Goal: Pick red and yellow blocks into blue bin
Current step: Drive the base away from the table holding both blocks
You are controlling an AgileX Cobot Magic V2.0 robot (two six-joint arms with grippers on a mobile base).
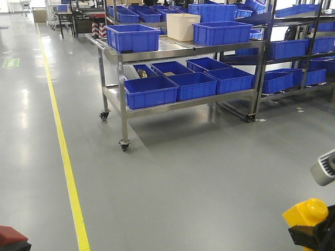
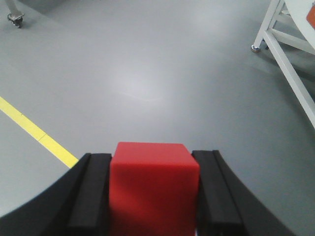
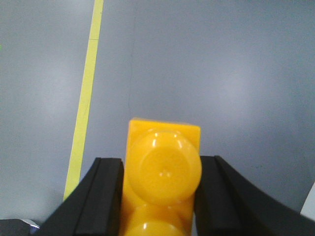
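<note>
Left gripper [image 2: 153, 162]: we pinch the red cube [image 2: 153, 196], near left.
Right gripper [image 3: 162, 164]: we pinch the yellow studded brick [image 3: 165, 135], near right.

a steel cart [image 1: 178, 51] on casters stands on the grey floor [image 1: 183, 172], with blue crates [image 1: 133, 37] on both shelves and a beige tub [image 1: 181, 26] on the top one. a yellow floor line [image 1: 63, 151] runs past its left. at bottom right a yellow brick [image 1: 306, 212], stud up, sits in the right gripper [image 1: 313, 234]. at bottom left a red block [image 1: 10, 235] tops the left gripper [image 1: 18, 247].
</note>
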